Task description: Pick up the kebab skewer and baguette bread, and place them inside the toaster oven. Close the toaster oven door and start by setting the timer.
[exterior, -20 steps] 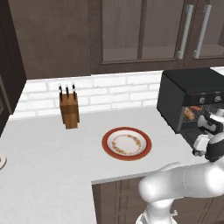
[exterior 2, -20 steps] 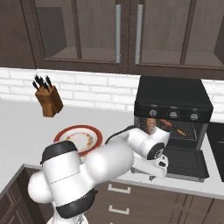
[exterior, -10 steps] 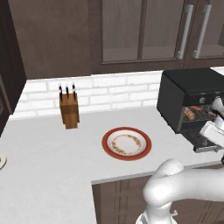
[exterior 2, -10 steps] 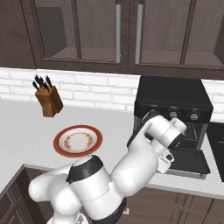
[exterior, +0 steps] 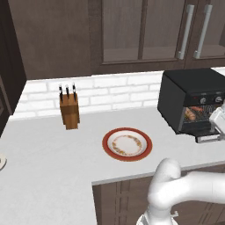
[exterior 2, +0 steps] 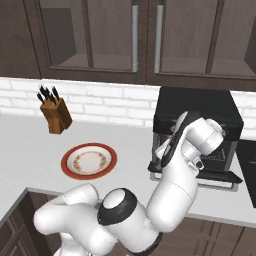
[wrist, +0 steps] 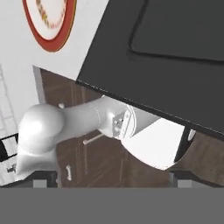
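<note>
The black toaster oven stands at the right end of the counter. The toaster oven door is tilted partway up, still open. A reddish-brown patch of food rests on the rack inside; I cannot tell the kebab skewer from the baguette bread there. My gripper hangs just above the tilted door and looks down on its dark window panel. Its fingertips stand far apart, open, with nothing between them. The white hand shows in front of the oven mouth.
A red-rimmed plate sits bare on the pale counter, left of the oven. A wooden knife block stands by the brick wall. Dark cabinets hang above, and my own arm covers the oven mouth.
The arm has lifted and swung right in front of the oven, with the elbow lower and further right. The jaws stayed open. Plate, knife block and oven have not moved.
</note>
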### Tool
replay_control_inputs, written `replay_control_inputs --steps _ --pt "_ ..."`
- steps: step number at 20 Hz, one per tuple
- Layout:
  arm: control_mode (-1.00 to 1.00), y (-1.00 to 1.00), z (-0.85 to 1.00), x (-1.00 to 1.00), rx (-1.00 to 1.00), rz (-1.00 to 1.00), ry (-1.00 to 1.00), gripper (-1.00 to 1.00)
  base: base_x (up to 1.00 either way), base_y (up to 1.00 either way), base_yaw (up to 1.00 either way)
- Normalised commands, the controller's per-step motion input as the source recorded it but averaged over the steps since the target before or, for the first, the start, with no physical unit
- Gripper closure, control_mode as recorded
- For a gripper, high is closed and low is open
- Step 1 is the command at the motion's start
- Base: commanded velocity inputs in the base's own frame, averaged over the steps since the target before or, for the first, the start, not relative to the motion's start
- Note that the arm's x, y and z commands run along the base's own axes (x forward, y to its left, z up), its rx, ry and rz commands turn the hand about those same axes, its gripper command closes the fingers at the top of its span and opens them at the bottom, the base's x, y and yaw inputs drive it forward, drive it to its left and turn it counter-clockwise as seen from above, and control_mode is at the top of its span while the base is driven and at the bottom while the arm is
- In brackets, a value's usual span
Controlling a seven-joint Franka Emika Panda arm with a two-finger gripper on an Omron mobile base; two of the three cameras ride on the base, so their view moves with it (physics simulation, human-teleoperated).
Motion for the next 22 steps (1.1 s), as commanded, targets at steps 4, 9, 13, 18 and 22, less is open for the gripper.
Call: replay_control_inputs --steps 4,9,13,18,22 --pt "-1.0 0.91 0.0 0.83 0.0 0.0 -0.52 -1.0 0.0 0.0 0.0" --pt "-1.0 0.91 -0.01 0.84 0.0 -0.01 -0.48 -1.0 0.0 0.0 0.0" --pt "-1.0 0.78 0.0 0.97 0.0 -0.02 -0.45 -1.0 0.0 0.0 0.0" --pt "-1.0 0.62 0.0 0.9 0.0 -0.02 -0.44 -1.0 0.0 0.0 0.0" --pt "-1.0 0.49 -0.11 0.71 0.0 -0.01 -0.37 -1.0 0.0 0.0 0.0"
